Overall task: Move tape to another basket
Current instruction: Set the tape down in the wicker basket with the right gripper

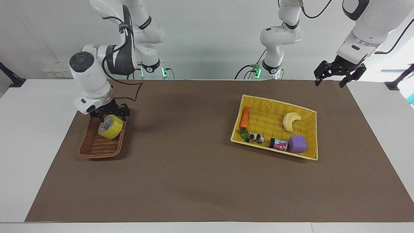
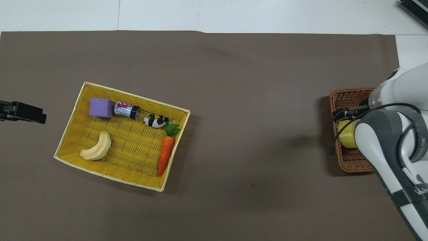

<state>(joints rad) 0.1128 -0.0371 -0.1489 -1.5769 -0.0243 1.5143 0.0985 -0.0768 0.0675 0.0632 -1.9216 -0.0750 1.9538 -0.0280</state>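
I start at the right arm's end of the surface [image 1: 181, 168], where the tape [image 1: 110, 127] sits inside the brown wicker basket [image 1: 97, 149], in the part of it nearer the robots. The roll is tilted, its pale core showing, and it leans on the basket wall that faces the middle of the surface. I read that lean as a roll resting on its own weight against the sloping wicker, not one being carried. My right hand [image 1: 110, 114] hangs directly over it, low, with its fingers spread wide to either side of the roll's top edge. It grips nothing. I cannot tell whether a fingertip brushes the roll. By my judgement the move is done and this hand only has to lift clear without knocking the tape over the rim.

Toward the left arm's end lies the yellow basket [image 1: 275, 103], set at a slant. It holds a carrot [image 1: 245, 118], a small cow figure [image 1: 256, 138], a can [image 1: 278, 144], a purple block [image 1: 297, 144] and a banana toy [image 1: 290, 121], with no tape among them.

My left hand [image 1: 328, 82] waits in the air over the middle part of the mat's edge at its own end, fingers apart and empty, well apart from the yellow basket.
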